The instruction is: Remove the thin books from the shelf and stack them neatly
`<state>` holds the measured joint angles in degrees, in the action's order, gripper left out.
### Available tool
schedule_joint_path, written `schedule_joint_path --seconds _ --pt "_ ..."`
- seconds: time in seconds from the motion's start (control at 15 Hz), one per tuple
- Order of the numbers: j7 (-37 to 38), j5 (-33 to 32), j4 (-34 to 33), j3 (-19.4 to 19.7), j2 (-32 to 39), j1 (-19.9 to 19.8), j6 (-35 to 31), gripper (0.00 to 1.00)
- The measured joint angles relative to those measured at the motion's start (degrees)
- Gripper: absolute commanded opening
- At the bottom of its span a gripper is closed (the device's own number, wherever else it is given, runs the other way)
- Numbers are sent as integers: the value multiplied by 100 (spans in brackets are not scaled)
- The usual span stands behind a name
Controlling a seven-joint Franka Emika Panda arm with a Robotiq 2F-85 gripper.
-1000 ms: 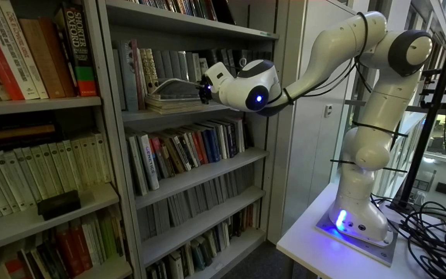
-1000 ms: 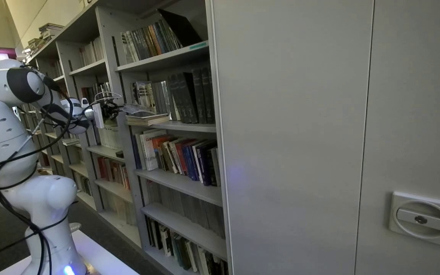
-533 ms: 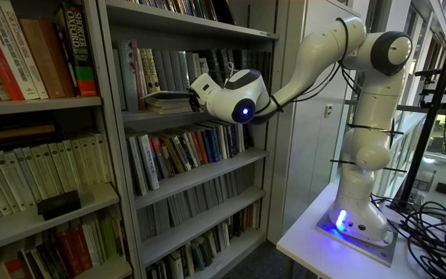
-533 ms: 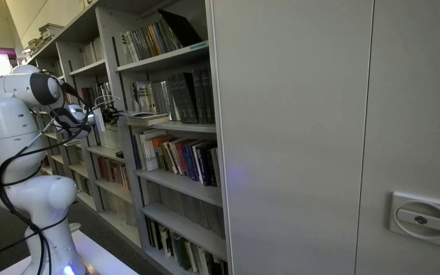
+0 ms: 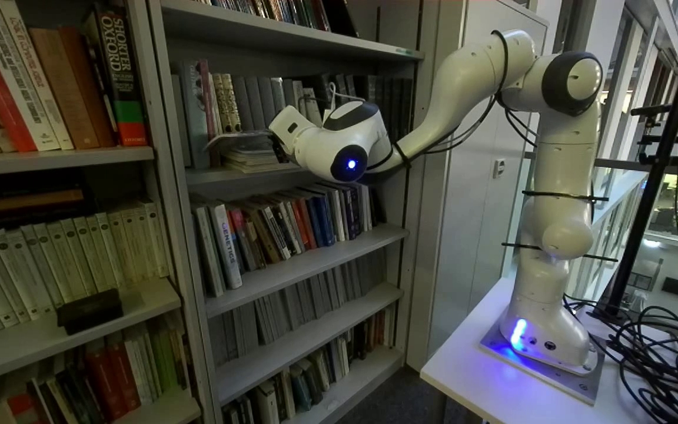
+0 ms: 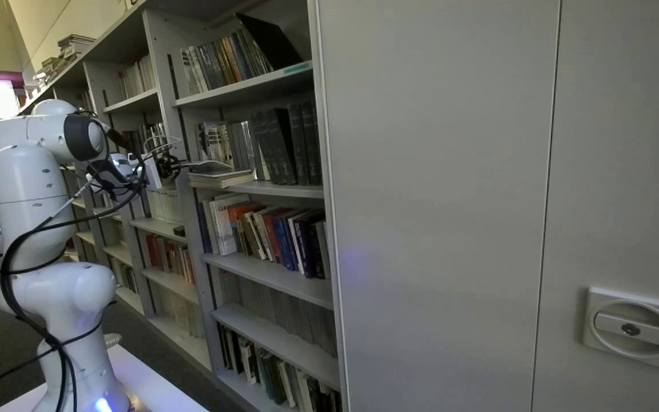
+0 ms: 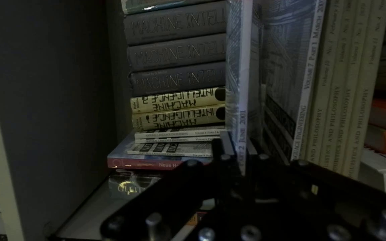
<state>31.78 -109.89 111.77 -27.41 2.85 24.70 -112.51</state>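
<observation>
My gripper point(image 7: 239, 150) is shut on a thin book point(image 7: 244, 77) whose white spine stands between its pads in the wrist view. In both exterior views this book point(image 5: 239, 139) lies roughly flat above a stack of thin books point(image 5: 259, 162), its free end jutting past the stack's left side. At the spine a gap parts it from the stack's top book point(image 7: 308, 77); whether they touch deeper in cannot be told. Cream spines point(image 7: 347, 100) lie below that top one. The stack rests on the shelf point(image 6: 292, 190). More thin books point(image 7: 179, 134) with white spines stand upright beside the gripper.
A pink-red book point(image 7: 129, 163) and the metal upright point(image 7: 55, 83) are beyond the thin books. Grey volumes point(image 5: 256, 97) line the shelf's back, and dark volumes point(image 6: 284, 146) fill its far side. Another board point(image 5: 292, 38) runs above.
In an exterior view the hand has moved left with the held book. It first came down towards the stack, then rose slightly; the book's end now sticks out past the stack.
</observation>
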Motion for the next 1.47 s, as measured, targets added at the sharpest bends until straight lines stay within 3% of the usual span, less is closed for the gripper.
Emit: schedule_joint_path --seconds 1.47 --pt "-450 45 -377 557 -79 -111 173 2"
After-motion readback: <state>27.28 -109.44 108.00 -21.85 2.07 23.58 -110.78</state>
